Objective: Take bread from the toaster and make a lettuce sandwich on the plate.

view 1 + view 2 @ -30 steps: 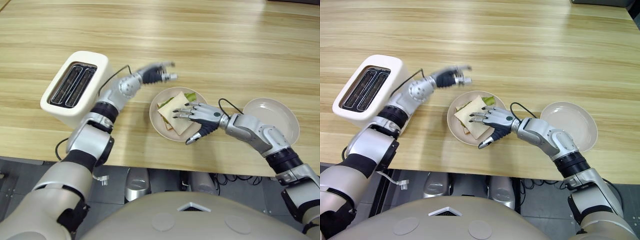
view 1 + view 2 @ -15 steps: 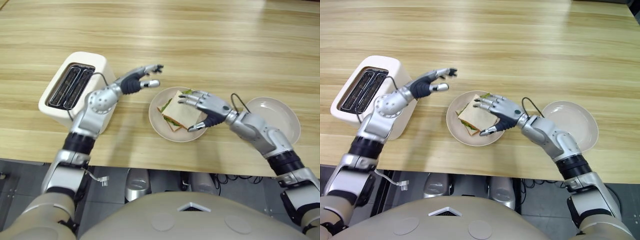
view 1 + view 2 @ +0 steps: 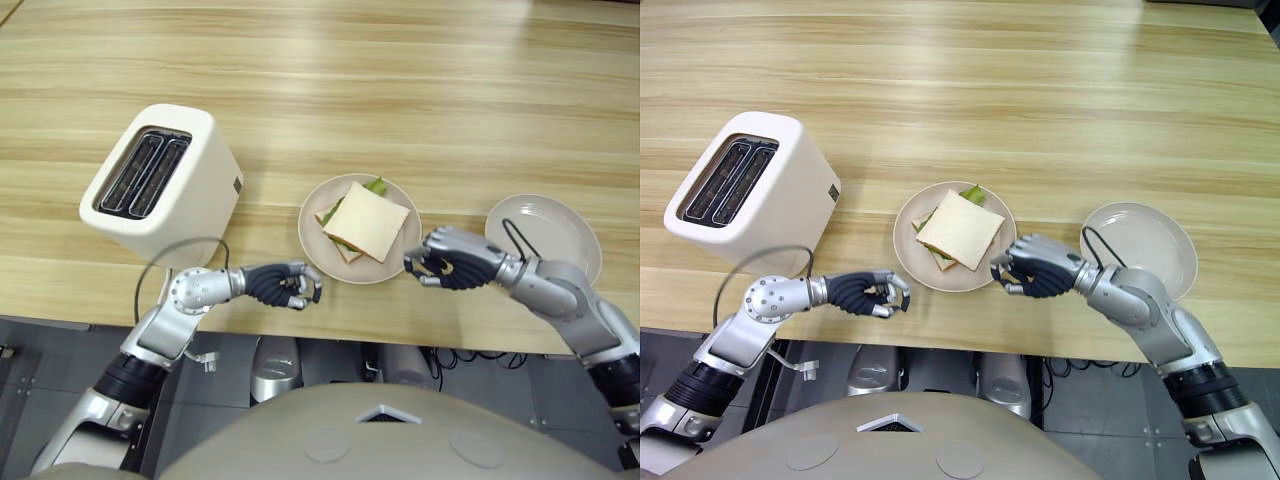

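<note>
The light wooden worktop (image 3: 420, 90) carries three things in a row near its front edge. In the middle stands a round beige plate (image 3: 312, 245), and the finished sandwich (image 3: 360, 228) lies on it. The top is a square slice of white bread (image 3: 368, 220), turned so that its corners point to about 12, 3, 6 and 9 o'clock. A second slice shows a little under it at 7 o'clock. Green lettuce (image 3: 376, 186) comes out between the slices at 12 o'clock, and a thin green edge shows along the 9 o'clock side too.

Seen from this plate, the cream-white box-shaped toaster (image 3: 185, 200) stands at 9 o'clock, well apart from it. It has two long dark slots on its top. At 3 o'clock from the sandwich plate there is a second round beige plate (image 3: 560, 225), near the first one but not touching it.

The left robot hand (image 3: 283, 285) is at 7 o'clock from the sandwich plate, over the front edge of the worktop. Its fingers are curled into a loose fist, and they hold nothing.

The right robot hand (image 3: 452, 270) is at 4 o'clock from the sandwich plate, just beside the rim. I cannot tell if it touches the rim. Its fingers are also curled in, with nothing between them.
</note>
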`<state>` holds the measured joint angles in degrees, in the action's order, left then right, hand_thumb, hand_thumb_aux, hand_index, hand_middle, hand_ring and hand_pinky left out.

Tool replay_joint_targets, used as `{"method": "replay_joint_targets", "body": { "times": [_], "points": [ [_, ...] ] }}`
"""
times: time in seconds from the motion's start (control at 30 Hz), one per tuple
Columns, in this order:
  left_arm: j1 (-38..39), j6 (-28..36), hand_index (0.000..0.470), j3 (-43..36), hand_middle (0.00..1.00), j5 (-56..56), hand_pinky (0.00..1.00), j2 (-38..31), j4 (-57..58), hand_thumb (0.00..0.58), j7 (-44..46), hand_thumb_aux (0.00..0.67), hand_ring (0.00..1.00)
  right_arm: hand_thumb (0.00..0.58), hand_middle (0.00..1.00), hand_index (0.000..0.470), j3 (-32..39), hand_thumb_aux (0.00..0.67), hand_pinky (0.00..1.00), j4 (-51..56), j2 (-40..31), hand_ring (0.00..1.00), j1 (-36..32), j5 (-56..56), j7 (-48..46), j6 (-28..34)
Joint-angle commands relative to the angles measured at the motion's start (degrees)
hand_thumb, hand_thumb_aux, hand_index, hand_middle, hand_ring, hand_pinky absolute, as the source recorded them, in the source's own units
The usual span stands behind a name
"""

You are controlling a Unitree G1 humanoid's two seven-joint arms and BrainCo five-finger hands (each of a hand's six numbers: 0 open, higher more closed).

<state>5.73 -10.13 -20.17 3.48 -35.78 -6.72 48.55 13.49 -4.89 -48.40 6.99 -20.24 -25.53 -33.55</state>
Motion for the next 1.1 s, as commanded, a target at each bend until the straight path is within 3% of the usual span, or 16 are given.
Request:
{"method": "replay_joint_targets", "body": {
  "times": [0.03,0.33,0.67,0.93,1.1],
  "points": [
    [0.61,1.63,0.460,-0.98,1.00,0.65,1.00,-0.97,2.09,0.580,1.50,0.670,1.00,0.580,1.00,0.460,2.45,0.670,1.00,1.39,0.76,1.00,2.00,-4.18,-2.11,2.36],
    [-2.00,1.50,0.460,-4.24,1.00,8.31,1.00,2.97,8.74,0.580,-3.31,0.670,1.00,0.580,1.00,0.460,6.11,0.670,1.00,3.89,7.77,1.00,0.40,-21.34,5.32,8.38],
    [-7.53,2.97,0.460,-5.56,1.00,13.78,1.00,9.79,18.10,0.580,-11.72,0.670,1.00,0.580,1.00,0.460,9.29,0.670,1.00,7.64,15.17,1.00,-4.05,-26.14,9.43,13.17],
    [-15.66,3.82,0.460,-5.45,1.00,17.21,1.00,14.77,30.34,0.580,-19.02,0.670,1.00,0.580,1.00,0.460,12.25,0.670,1.00,16.07,20.72,1.00,-13.87,-28.89,10.15,18.08],
    [-24.84,2.11,0.460,-6.21,1.00,20.30,1.00,17.27,43.76,0.580,-24.23,0.670,1.00,0.580,1.00,0.460,13.23,0.670,1.00,24.75,23.29,1.00,-22.84,-29.14,12.21,19.62]
  ]
}}
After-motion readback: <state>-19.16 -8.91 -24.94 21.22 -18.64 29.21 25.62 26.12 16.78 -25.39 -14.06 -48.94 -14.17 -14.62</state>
